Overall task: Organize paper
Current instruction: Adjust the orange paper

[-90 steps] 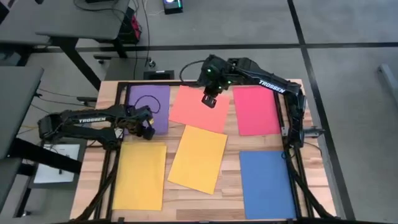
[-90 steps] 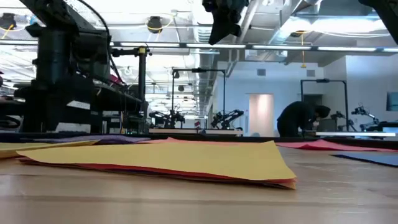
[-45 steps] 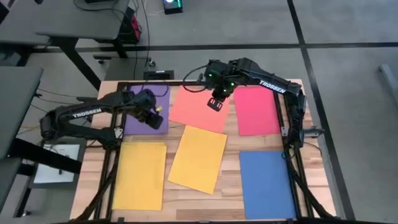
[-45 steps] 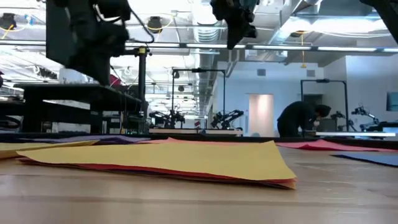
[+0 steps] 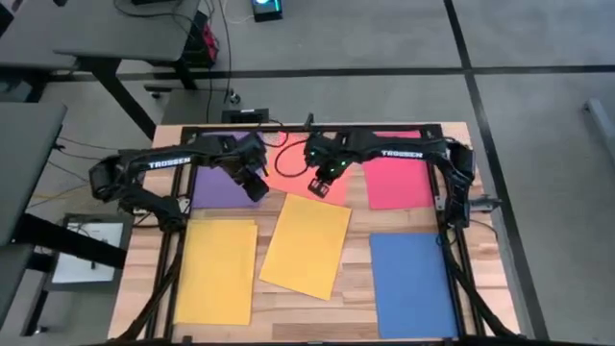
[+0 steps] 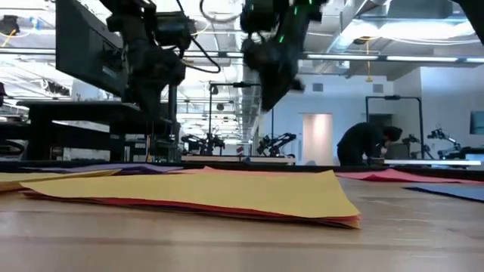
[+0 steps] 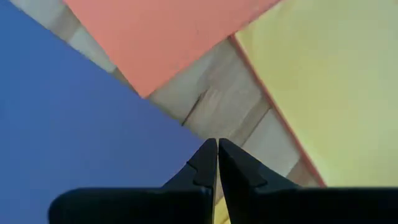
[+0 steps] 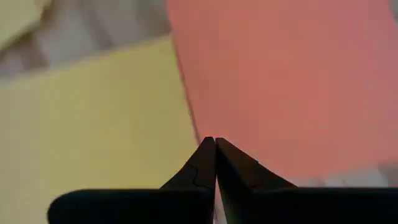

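Observation:
Coloured paper lies flat on the wooden table: a purple sheet (image 5: 219, 175) and a salmon-orange sheet (image 5: 293, 165) at the far side, a pink-red sheet (image 5: 396, 173) to their right, a tilted yellow sheet (image 5: 307, 245) in the middle, another yellow sheet (image 5: 216, 271) near left, and a blue sheet (image 5: 413, 284) near right. My left gripper (image 5: 258, 187) hangs shut above the bare wood (image 7: 221, 109) between purple, salmon-orange and yellow. My right gripper (image 5: 322, 183) hangs shut over the seam where the salmon-orange sheet (image 8: 292, 81) meets the tilted yellow sheet (image 8: 93, 137). Both are clear of the table in the low view.
A thin orange-red edge (image 7: 273, 118) shows under the tilted yellow sheet. A black frame (image 5: 452, 207) borders the table. A white printed sheet (image 5: 91, 252) lies on a lower surface off the left edge. A person (image 6: 367, 143) stands far behind the table.
My left gripper has swung toward the table's right, from beside the purple sheet's near edge to its near right corner. My right gripper has come toward the near edge and down, from over the salmon-orange sheet's far part to its near edge. The sheets have stayed put.

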